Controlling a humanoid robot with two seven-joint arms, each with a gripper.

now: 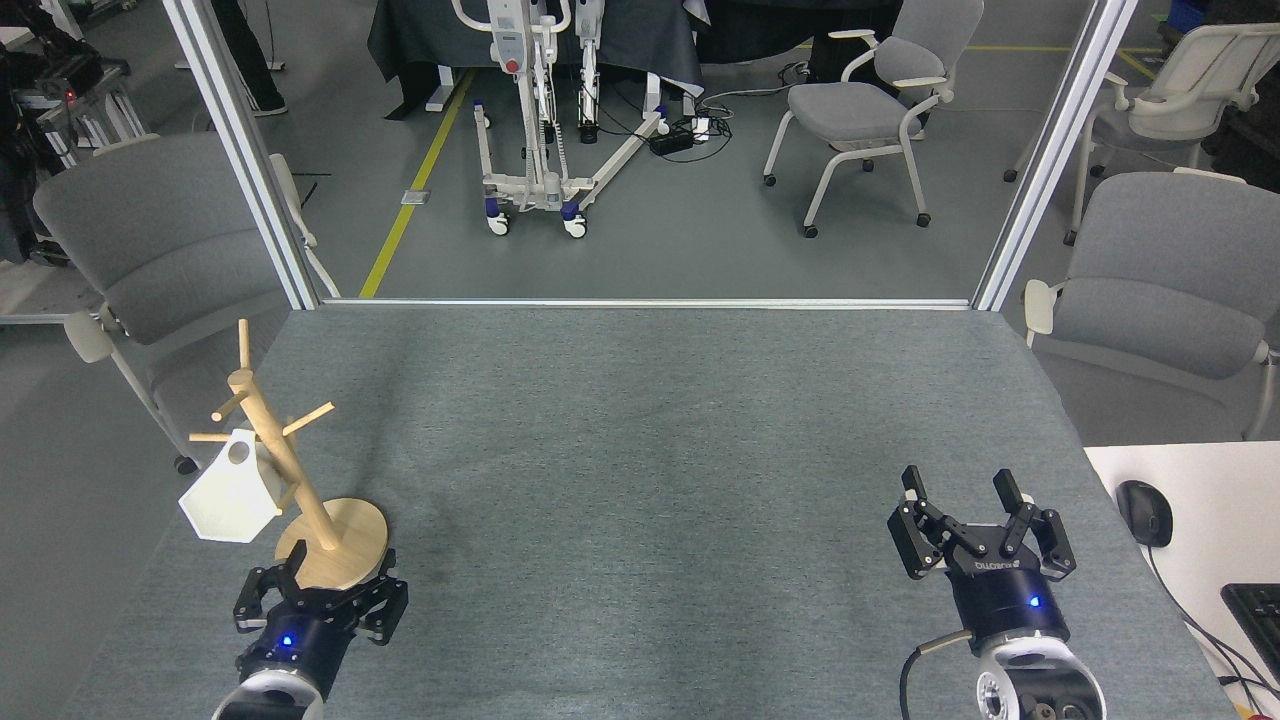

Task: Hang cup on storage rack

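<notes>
Cup (229,498) hangs on storage rack (300,488); both grippers empty

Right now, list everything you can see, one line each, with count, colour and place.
cup: one, white, hanging by its handle hole on a left peg of the rack
storage rack: one, light wood, near left of the table
table: one, grey felt top, filling the foreground
office chairs: four, grey seats, two on the floor beyond the table at right, one at each side of the table
wheeled stand: one, white, on the floor beyond the table
floor line: one, yellow, far left floor
mouse: one, black, on the white desk at right
keyboard: one, black, right edge, partly cut off
left hand: one, black, open, empty, just in front of the rack's base
right hand: one, black, open, empty, near right of the table
</notes>
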